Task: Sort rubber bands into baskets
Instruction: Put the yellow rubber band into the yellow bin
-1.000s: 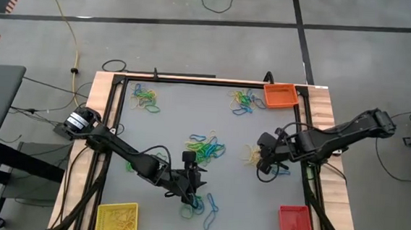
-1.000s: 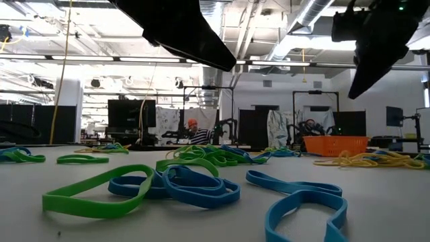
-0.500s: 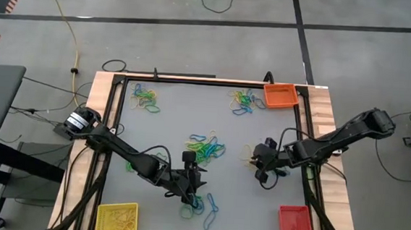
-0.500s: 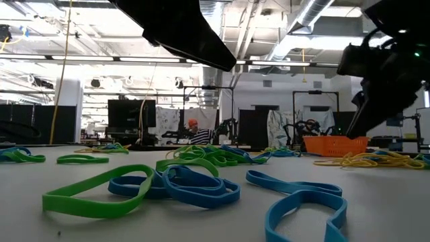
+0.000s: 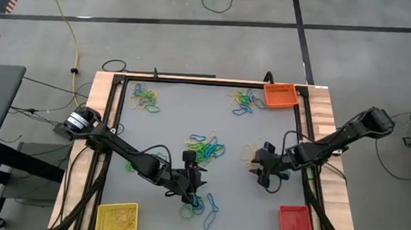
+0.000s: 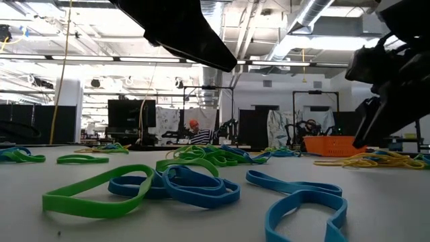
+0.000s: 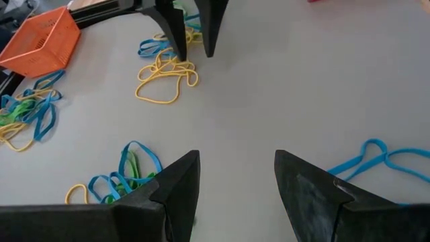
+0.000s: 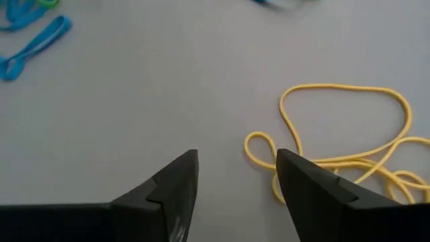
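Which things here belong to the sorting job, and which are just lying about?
Job: thin yellow, green and blue rubber bands; yellow plastic basket; orange plastic basket; red plastic basket.

Lying about: long yellow floor cable; black cable.

baskets: 3 – yellow basket (image 5: 116,218) | orange basket (image 5: 280,95) | red basket (image 5: 296,226) | arms: 2

Grey table (image 5: 183,121) w/ wooden edges; on it, rubber bands (image 5: 204,149) in scattered clumps, mixed at centre, yellow ones toward the right; orange basket (image 5: 280,95), red basket (image 5: 295,226), yellow basket (image 5: 116,218) at corners.
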Action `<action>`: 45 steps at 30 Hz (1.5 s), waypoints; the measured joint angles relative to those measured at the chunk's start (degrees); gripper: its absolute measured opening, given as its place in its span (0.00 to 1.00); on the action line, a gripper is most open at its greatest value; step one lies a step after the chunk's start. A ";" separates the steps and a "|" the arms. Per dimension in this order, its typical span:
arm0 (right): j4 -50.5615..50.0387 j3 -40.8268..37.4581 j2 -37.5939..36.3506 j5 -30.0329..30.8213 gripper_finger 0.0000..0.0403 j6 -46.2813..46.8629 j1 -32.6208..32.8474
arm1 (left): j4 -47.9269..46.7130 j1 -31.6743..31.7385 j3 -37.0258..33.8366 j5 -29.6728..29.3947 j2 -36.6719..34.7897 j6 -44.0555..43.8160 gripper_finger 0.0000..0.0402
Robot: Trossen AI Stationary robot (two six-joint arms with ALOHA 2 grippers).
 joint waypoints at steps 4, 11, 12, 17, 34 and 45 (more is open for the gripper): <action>2.25 -1.48 0.04 0.98 0.54 -1.47 0.96 | 0.06 0.02 0.00 0.01 0.00 0.07 0.45; 4.49 -2.47 6.53 2.52 0.52 -1.80 0.33 | 1.04 0.04 0.00 0.01 0.00 0.39 0.45; 5.41 -2.39 8.03 2.99 0.52 -2.08 0.27 | 1.29 0.04 0.00 0.05 0.00 0.42 0.45; 9.45 -2.17 13.34 6.04 0.48 -2.63 0.05 | 1.37 0.04 0.00 0.52 0.00 0.42 0.45; -2.24 6.17 9.87 9.45 0.08 -10.12 2.47 | 1.29 0.07 0.00 1.54 0.00 1.22 0.45; -2.60 6.90 10.07 10.04 0.14 -9.71 2.12 | 1.22 0.07 0.00 1.54 0.00 1.28 0.45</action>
